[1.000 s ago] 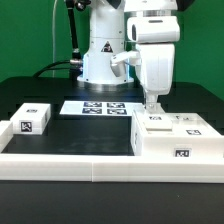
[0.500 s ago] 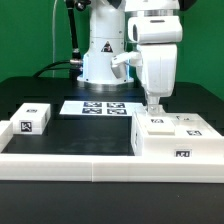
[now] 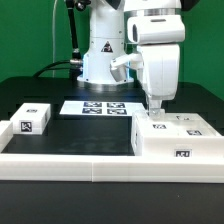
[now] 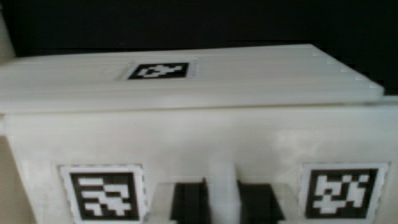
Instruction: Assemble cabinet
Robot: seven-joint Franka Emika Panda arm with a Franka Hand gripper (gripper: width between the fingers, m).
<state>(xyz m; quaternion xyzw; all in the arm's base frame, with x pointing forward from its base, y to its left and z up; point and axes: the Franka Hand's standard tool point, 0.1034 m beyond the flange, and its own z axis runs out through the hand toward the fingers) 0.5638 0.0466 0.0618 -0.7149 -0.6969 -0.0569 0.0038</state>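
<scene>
The exterior view faces the base of the arm (image 3: 100,62) across the dark surface (image 3: 30,90) from slightly above, at middle distance, taking in the marker board (image 3: 100,107) and part of the cabinet (image 3: 178,138) on the exterior view's right. The wrist view looks down past the fingers (image 4: 187,203) from very close, so tagged white cabinet faces fill it. Both share the cabinet's part under the fingers.

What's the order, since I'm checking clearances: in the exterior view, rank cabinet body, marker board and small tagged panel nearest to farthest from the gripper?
1. Cabinet body: right under the gripper, exterior view's right.
2. Marker board: flat, mid-table, toward the exterior view's left.
3. Small tagged panel: far at the exterior view's left.
</scene>
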